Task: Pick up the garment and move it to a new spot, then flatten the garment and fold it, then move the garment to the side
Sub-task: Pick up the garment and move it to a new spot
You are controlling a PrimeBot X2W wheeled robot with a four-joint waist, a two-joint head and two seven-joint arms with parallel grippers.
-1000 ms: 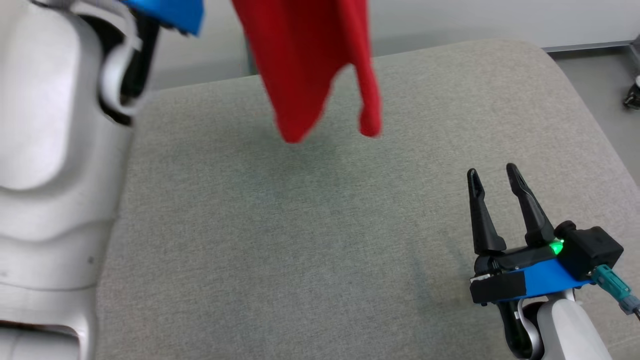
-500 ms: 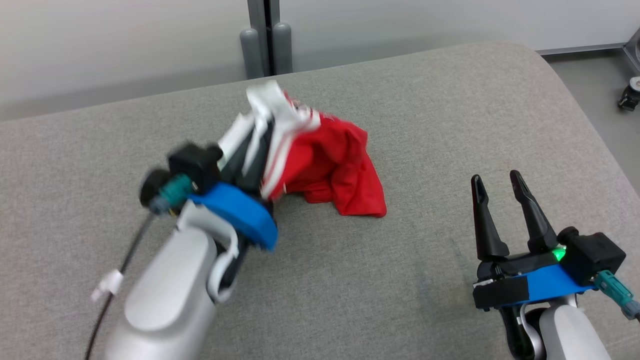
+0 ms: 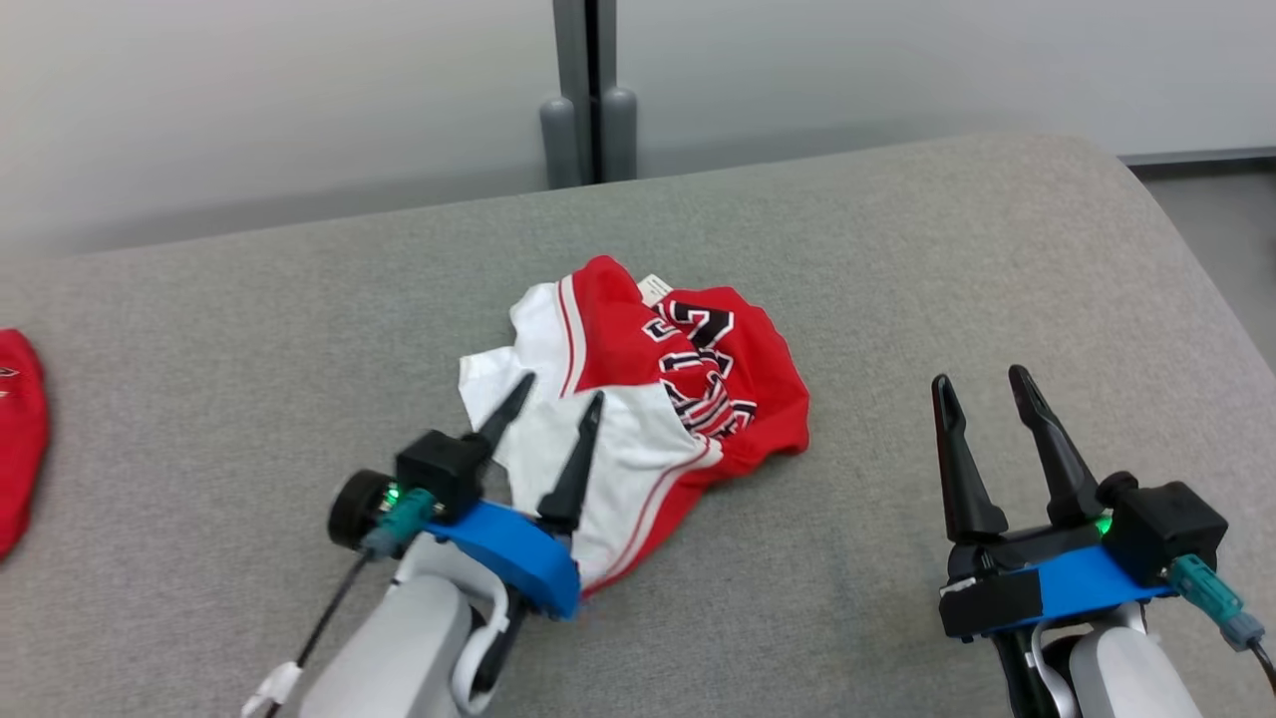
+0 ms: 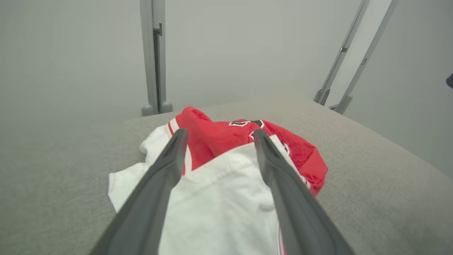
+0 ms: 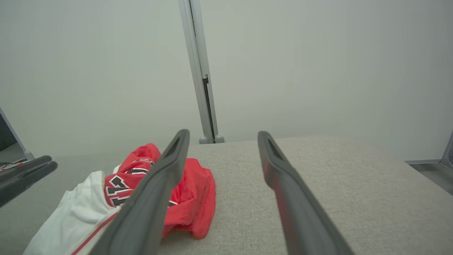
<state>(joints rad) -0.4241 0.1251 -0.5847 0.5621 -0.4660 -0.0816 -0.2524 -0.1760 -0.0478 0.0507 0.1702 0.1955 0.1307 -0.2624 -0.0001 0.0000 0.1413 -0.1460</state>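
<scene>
The garment is a red and white jersey with black numbers, lying crumpled in the middle of the grey padded surface. My left gripper stands open at its near left side, the two fingers spread over the white part and holding nothing. In the left wrist view the white cloth lies between and beneath the open left gripper. My right gripper is open and empty, to the right of the garment and apart from it. In the right wrist view the garment lies left of the right gripper.
Another red cloth lies at the surface's left edge. A grey post stands against the wall behind the surface. The surface rounds off at the right, with floor beyond. The left gripper's fingers show at the left of the right wrist view.
The garment, hanging in the air from my shut left gripper, came down onto the surface. The left gripper then opened and let it go. The head camera shifted; the right gripper stayed put.
</scene>
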